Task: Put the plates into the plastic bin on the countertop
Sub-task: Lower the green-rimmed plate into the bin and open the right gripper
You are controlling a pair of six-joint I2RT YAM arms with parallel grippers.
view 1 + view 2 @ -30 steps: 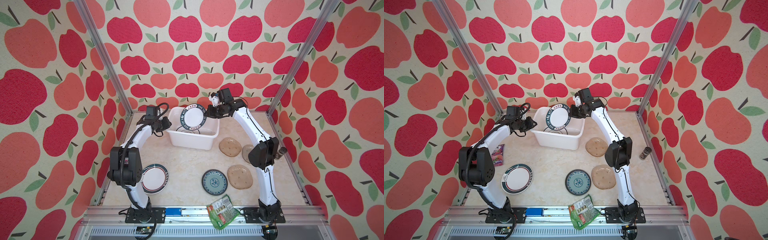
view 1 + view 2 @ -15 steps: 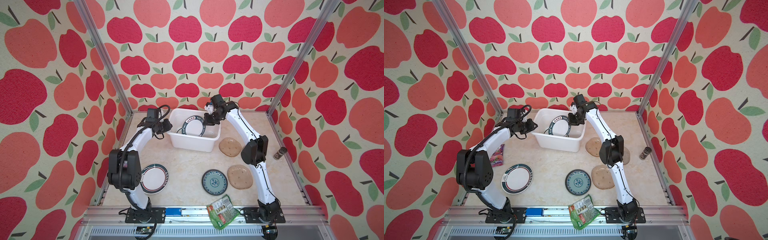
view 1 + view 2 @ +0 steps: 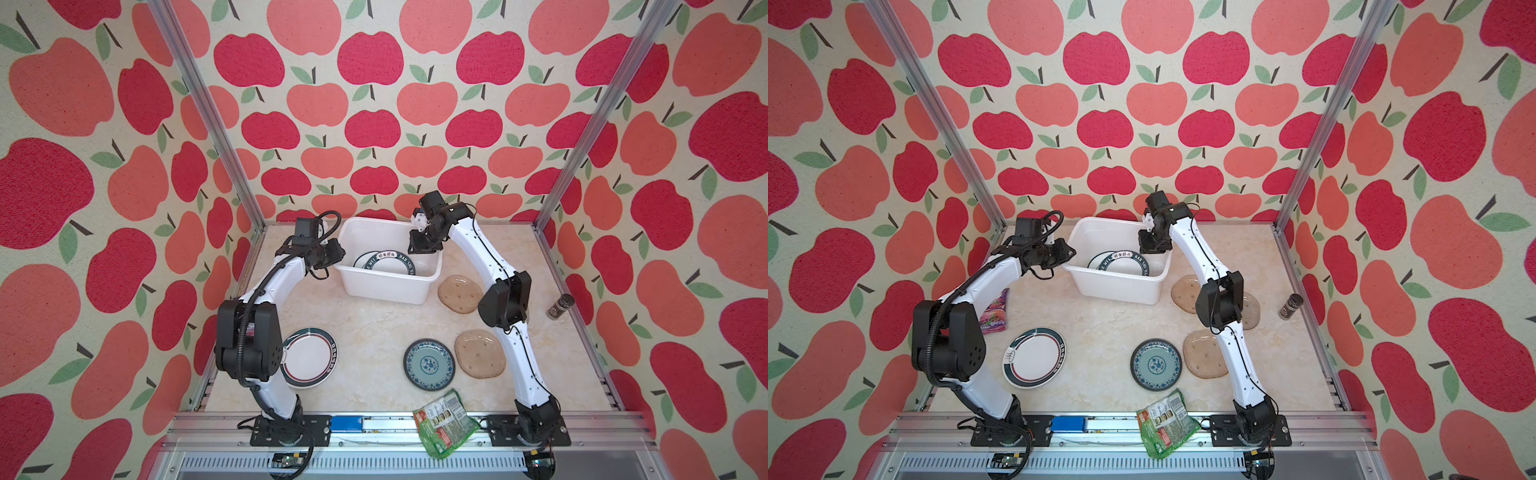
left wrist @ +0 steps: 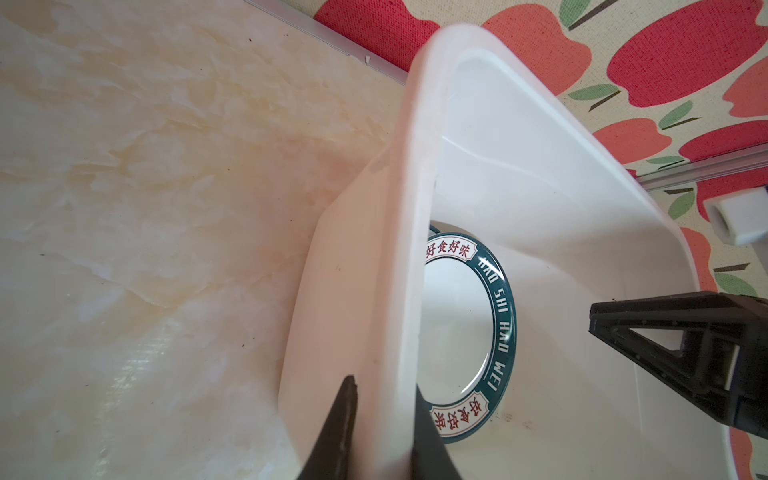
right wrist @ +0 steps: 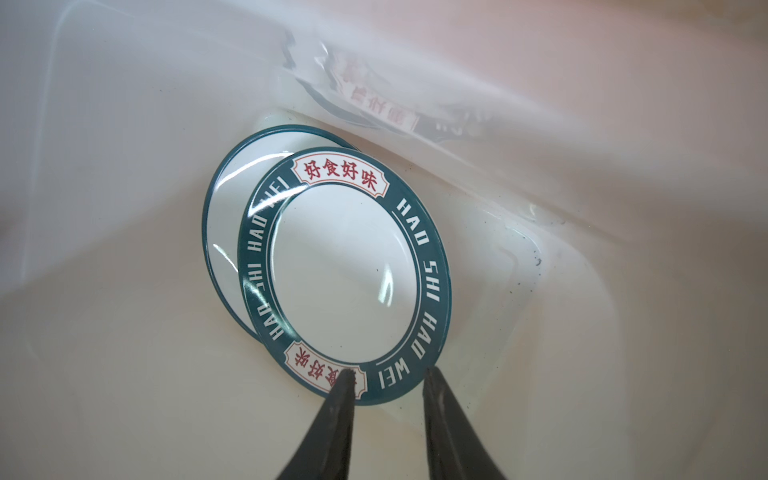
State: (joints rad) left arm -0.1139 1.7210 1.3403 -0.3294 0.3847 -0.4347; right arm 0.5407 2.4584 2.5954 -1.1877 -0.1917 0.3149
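Plate [image 5: 345, 270] is lying flat in the plastic bin [image 3: 390, 291], whose wall the left gripper [image 4: 384, 384] is clamping; the right gripper [image 5: 388, 374], jaws apart, should be rising straight.

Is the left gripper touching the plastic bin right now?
Touching. The left wrist view shows the left gripper straddling the plastic bin at its rim, one finger against each side of the wall.
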